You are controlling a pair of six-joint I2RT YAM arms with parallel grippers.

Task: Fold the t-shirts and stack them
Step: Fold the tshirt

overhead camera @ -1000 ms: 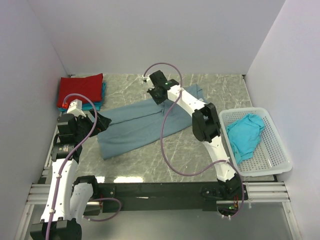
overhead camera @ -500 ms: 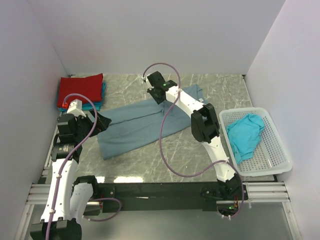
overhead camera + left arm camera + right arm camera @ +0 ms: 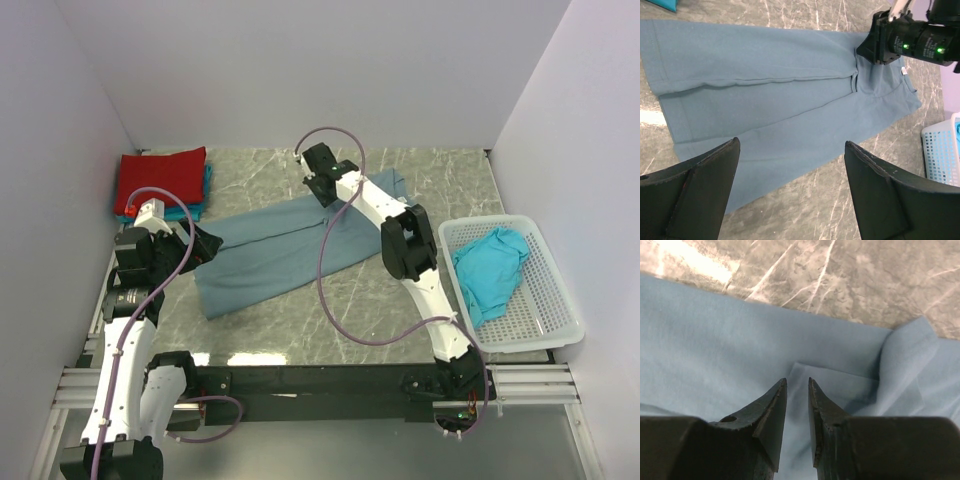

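A slate-blue t-shirt (image 3: pixel 270 250) lies flat across the middle of the table, partly folded lengthwise, with a fold seam (image 3: pixel 790 80) along it. My right gripper (image 3: pixel 322 188) hangs over the shirt's far edge near the collar; its jaws (image 3: pixel 797 379) stand a narrow gap apart, open, with only the blue cloth (image 3: pixel 715 355) below them. My left gripper (image 3: pixel 791 141) is wide open and empty, by the shirt's left end (image 3: pixel 205 243). A folded red t-shirt (image 3: pixel 160 180) rests on a teal one (image 3: pixel 207 178) at the far left. A turquoise t-shirt (image 3: pixel 490 270) lies crumpled in the basket.
The white perforated basket (image 3: pixel 560 310) stands at the right edge of the table. White walls close in the back and both sides. The right arm's purple cable (image 3: pixel 325 280) loops over the blue shirt. Marble tabletop (image 3: pixel 300 330) shows in front of the shirt.
The right gripper's jaws have parted, letting go of the blue shirt, and the gripper has moved slightly to the right. The left arm has not moved.
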